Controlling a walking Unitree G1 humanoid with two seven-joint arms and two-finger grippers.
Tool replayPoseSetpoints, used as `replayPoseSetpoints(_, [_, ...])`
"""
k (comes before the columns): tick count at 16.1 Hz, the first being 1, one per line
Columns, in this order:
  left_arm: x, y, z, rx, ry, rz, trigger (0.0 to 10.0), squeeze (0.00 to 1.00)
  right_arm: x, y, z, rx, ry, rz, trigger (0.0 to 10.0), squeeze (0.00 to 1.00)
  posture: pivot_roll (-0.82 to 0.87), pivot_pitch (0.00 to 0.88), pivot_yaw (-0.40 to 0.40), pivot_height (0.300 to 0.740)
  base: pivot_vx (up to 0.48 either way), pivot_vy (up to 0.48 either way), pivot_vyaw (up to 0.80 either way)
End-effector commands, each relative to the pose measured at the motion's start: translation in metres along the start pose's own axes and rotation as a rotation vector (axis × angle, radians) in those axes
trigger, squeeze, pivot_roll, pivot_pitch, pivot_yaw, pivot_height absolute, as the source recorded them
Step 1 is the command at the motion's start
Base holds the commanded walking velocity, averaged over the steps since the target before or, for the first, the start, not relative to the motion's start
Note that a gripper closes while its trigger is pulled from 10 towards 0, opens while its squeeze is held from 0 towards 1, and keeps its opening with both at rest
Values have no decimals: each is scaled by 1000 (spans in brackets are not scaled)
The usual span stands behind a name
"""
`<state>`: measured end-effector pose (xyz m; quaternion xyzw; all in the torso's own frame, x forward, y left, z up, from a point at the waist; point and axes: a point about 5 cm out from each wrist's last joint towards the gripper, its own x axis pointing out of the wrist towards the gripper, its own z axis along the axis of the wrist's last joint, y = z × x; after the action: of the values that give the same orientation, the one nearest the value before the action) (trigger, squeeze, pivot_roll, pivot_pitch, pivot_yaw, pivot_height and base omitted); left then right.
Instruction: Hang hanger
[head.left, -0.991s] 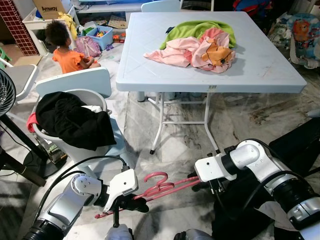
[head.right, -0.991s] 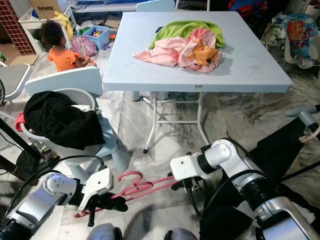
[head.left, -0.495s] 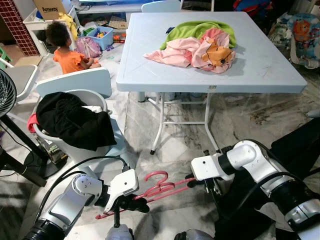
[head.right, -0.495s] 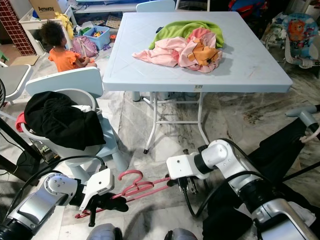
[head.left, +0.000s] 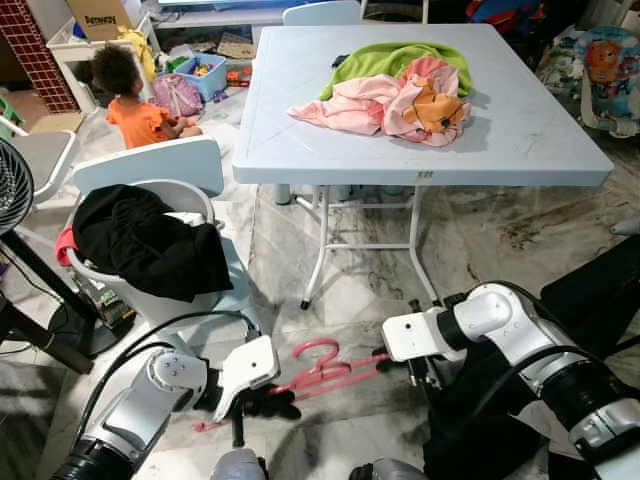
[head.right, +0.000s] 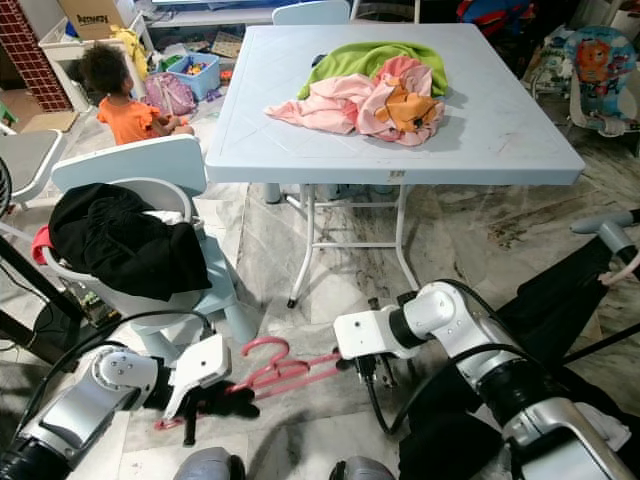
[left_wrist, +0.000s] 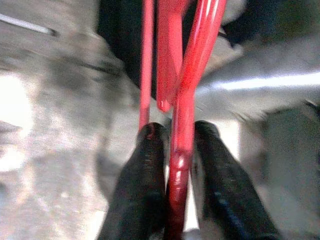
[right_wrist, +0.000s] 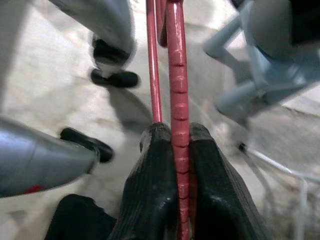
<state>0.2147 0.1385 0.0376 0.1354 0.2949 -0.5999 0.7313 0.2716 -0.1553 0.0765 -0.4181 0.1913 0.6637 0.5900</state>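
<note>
Only the right gripper has nudged since a second ago: the left gripper (head.left: 268, 400) sits where it was, the right gripper (head.left: 392, 362) a little further left and lower, so the pink hanger (head.left: 318, 368) hangs flatter, low over the marble floor (head.left: 360, 270) before the white table (head.left: 560, 150). Each gripper's fingers are clamped on one end.

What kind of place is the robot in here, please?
Most likely a lived-in family room at home. A folding white table carries a heap of clothes, a laundry basket is draped with dark garments, and a child sits on the floor beside toy bins.
</note>
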Motion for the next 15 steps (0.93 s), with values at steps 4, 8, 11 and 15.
replayPoseSetpoints(4, [-21, 25, 22, 117, -98, 285, 10000, 1000, 2, -1, -25, 30, 120, -98, 0, 0, -16, 0, 12, 740, 0, 0, 0])
replayPoseSetpoints(8, [-35, 29, 27, 146, -226, 542, 10000, 1000, 8, 7, -51, 185, 179, -233, 0, 0, 1, 0, -2, 740, 0, 0, 0])
replayPoseSetpoints(11, [-42, 34, 35, -33, -448, 809, 10000, 1000, 15, 13, -59, 452, 96, -413, 0, 0, 14, 0, -42, 740, 0, 0, 0])
replayPoseSetpoints(15, [-50, 36, 20, -121, -459, 1035, 10000, 1000, 20, 21, -68, 864, -28, -779, 0, 0, 9, 0, -52, 740, 0, 0, 0])
